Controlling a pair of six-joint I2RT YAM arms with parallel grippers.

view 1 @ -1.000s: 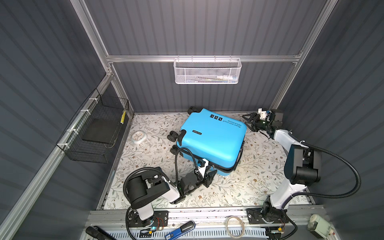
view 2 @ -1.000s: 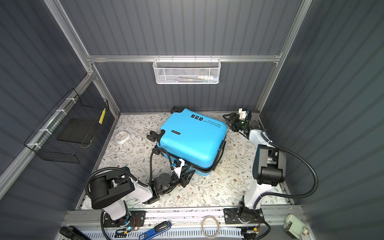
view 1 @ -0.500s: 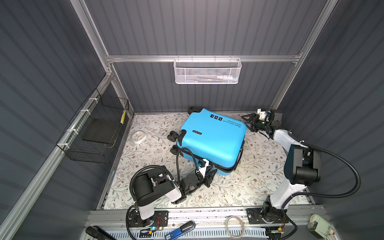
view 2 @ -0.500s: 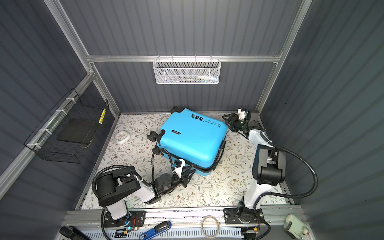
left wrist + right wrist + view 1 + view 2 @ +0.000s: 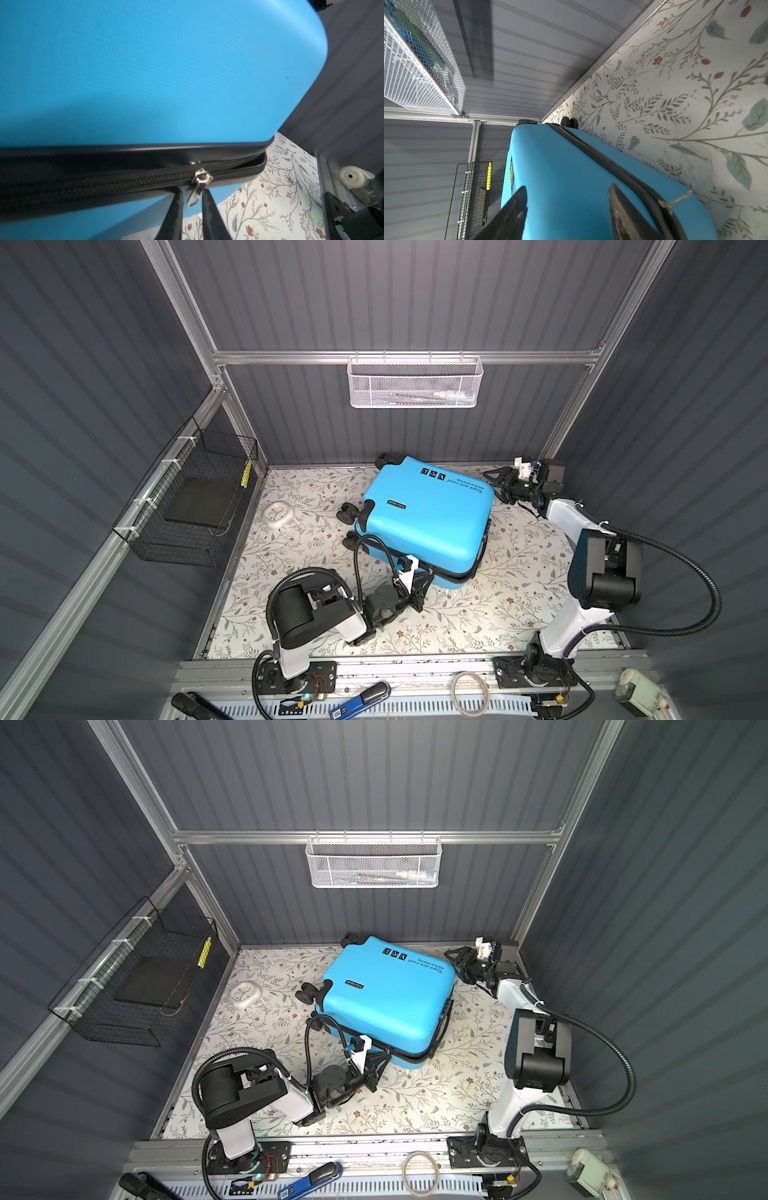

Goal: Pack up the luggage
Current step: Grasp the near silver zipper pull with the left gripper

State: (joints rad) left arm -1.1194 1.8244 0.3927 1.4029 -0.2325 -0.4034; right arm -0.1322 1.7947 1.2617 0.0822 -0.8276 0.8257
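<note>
luggage (image 5: 428, 522) lid lowered | zipper (image 5: 124, 182) closed partway, remainder left to zip | left gripper (image 5: 192, 190) set close around zipper pull (image 5: 193, 199), clamp not determinable | right gripper (image 5: 568, 187) seen open at far-right corner

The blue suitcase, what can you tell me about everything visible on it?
The suitcase is a bright blue, finely textured hard shell lying flat on the floral surface, black wheels at one end, black lettering and stickers on top. A black zipper rings it, closed on one side of the slider, gaping on the other. Its silver pull hangs between the left arm's fingers; the right arm's open fingers straddle a far corner.
</note>
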